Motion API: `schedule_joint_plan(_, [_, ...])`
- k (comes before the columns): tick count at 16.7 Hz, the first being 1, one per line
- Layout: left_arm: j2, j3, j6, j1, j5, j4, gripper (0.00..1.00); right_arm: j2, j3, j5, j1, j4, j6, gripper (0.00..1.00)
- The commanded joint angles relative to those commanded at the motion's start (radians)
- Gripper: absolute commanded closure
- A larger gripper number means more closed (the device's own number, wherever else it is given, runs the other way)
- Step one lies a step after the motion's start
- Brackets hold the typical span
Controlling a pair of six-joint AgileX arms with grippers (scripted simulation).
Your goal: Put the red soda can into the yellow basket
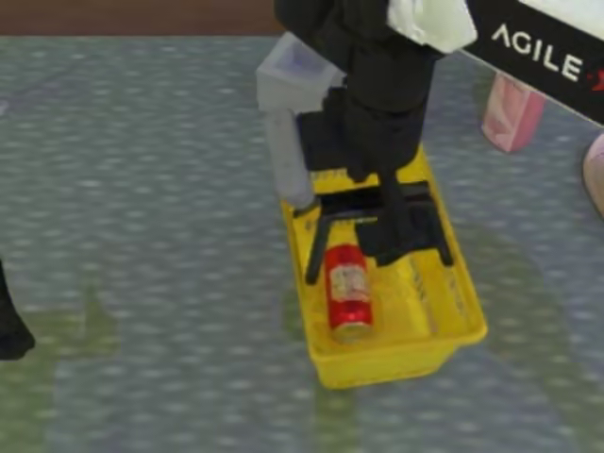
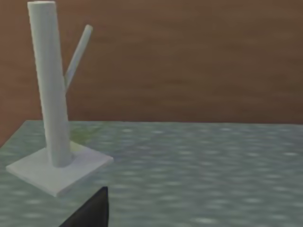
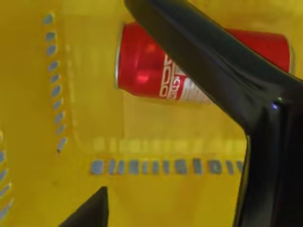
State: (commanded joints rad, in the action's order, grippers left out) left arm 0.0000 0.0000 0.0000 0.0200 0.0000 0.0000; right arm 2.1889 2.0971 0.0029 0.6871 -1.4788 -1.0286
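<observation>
The red soda can point(image 1: 348, 291) lies on its side on the floor of the yellow basket point(image 1: 453, 316), silver top toward the basket's near wall. The right wrist view shows the red soda can point(image 3: 151, 71) below and ahead, with the yellow basket floor point(image 3: 156, 142) around it and a black folded handle point(image 3: 227, 80) crossing in front. My right gripper point(image 1: 377, 184) hangs above the basket's far half, open, with nothing between its fingers; one fingertip point(image 3: 92, 213) shows. At the table's left edge my left gripper point(image 1: 11, 335) is parked and open.
A pale grey box-like object point(image 1: 291, 104) stands against the basket's far left corner. A pink carton point(image 1: 512, 113) and another pink thing point(image 1: 595, 175) sit at the back right. A white post on a square base point(image 2: 52, 142) stands before the left wrist camera.
</observation>
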Motion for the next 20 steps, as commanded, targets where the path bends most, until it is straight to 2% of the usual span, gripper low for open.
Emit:
schedule_joint_plan(7, [0.0, 0.0, 0.0, 0.0, 0.0, 0.0, 0.0, -0.009, -0.067, 0.0, 0.002, 0.058, 0.001, 0.0])
schedule_joint_plan(20, [0.0, 0.0, 0.0, 0.0, 0.0, 0.0, 0.0, -0.009, -0.067, 0.0, 0.002, 0.058, 0.001, 0.98])
